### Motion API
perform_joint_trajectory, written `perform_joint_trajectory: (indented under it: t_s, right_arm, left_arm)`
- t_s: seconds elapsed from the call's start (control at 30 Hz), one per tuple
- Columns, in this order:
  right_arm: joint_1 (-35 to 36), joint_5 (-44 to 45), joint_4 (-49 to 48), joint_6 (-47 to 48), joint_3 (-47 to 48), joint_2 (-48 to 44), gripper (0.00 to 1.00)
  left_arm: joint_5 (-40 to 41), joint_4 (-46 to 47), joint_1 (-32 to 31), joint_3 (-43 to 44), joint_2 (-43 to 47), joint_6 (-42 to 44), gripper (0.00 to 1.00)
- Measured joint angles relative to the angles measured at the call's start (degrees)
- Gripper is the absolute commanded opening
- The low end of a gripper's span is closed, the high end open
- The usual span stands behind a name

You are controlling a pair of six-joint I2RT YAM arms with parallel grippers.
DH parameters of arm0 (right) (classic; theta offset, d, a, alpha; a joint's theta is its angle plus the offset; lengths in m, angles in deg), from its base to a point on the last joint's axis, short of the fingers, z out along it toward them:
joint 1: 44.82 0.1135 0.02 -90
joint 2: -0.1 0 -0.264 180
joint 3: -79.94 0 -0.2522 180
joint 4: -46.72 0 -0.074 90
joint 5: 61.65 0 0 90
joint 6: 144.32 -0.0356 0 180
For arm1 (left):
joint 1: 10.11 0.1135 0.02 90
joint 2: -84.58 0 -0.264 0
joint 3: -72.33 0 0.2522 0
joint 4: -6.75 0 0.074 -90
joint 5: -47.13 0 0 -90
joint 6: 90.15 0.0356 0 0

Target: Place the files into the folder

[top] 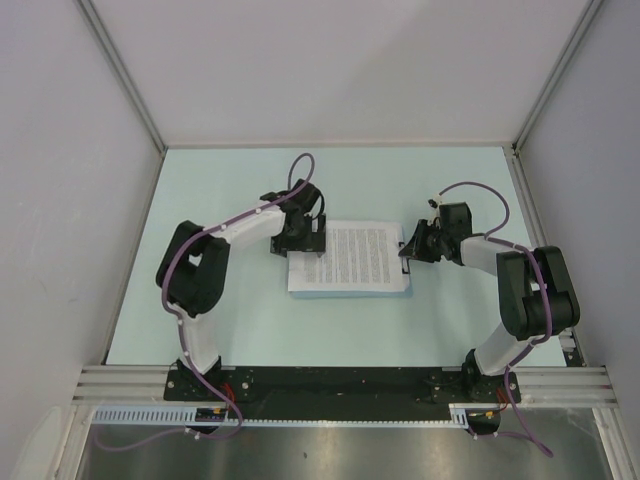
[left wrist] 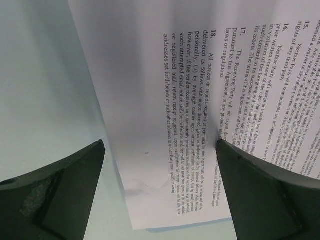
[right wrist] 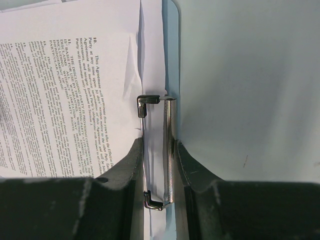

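Files [top: 350, 258] on the folder [right wrist: 171, 50], mid-table [top: 230, 330]; right side clipped, left side free.
Printed sheets lie text-up on the pale-blue folder, a blue strip showing past their right edge; no cover leaf lies over them. My right pincer [right wrist: 157, 142] is pinched together on the wire clip [right wrist: 169, 130] at that edge. My left pincer [left wrist: 160, 150] stands wide apart over the sheets' left edge, gripping nothing.

white black-printed files [top: 350, 255], pale-blue folder [right wrist: 171, 50], silver clip [right wrist: 169, 125]
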Motion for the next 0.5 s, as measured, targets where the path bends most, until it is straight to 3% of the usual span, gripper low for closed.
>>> perform_joint_trajectory:
  t_s: [0.5]
  right_arm:
    - [-0.2,-0.9,0.0,-0.4,-0.1,0.0,0.00]
  left_arm:
    - [0.2,0.0,-3.0,0.7,-1.1,-1.6,1.00]
